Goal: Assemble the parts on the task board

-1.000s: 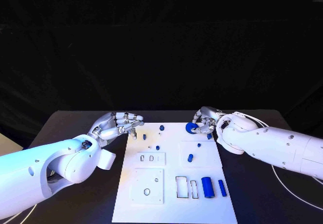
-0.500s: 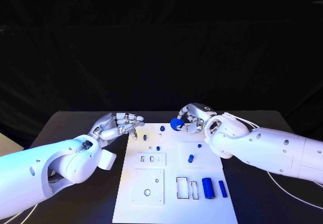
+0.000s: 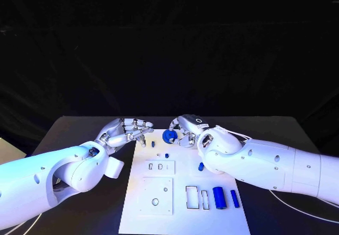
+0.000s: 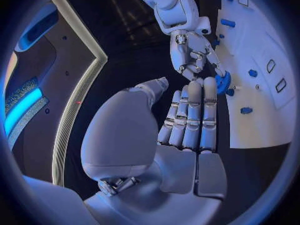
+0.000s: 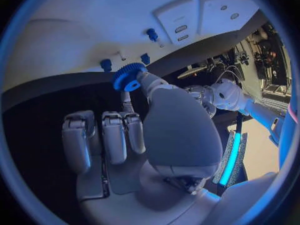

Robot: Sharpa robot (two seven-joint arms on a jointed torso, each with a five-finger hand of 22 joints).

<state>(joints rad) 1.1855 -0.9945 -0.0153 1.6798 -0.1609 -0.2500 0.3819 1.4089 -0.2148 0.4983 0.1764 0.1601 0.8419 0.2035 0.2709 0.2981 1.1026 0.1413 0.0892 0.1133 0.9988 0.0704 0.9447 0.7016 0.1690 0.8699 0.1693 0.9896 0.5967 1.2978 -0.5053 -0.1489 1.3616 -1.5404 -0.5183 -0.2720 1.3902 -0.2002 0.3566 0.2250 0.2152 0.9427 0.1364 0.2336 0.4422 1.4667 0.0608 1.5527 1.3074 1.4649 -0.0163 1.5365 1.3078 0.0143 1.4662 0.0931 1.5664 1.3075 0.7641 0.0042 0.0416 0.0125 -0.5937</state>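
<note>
The right hand hovered over the far edge of the task board, its fingers pinching a small blue gear while its other fingers lay curled toward the palm. In the right wrist view the gear showed its toothed rim, held at the fingertips just above the board's far edge, near two short blue pegs standing in the white plate.

The left hand sat at the board's far left corner, over the black worktop, its fingers drawn together and nearly straight, with nothing in them. In the left wrist view those fingers lay side by side and pointed toward the right hand and its gear.

On the board, a blue peg stood near the far left, a second one sat a little nearer, and a blue piece rested close to the right forearm. At the near right, a thick blue cylinder and a thinner blue rod lay side by side, just right of two rectangular slots.
</note>
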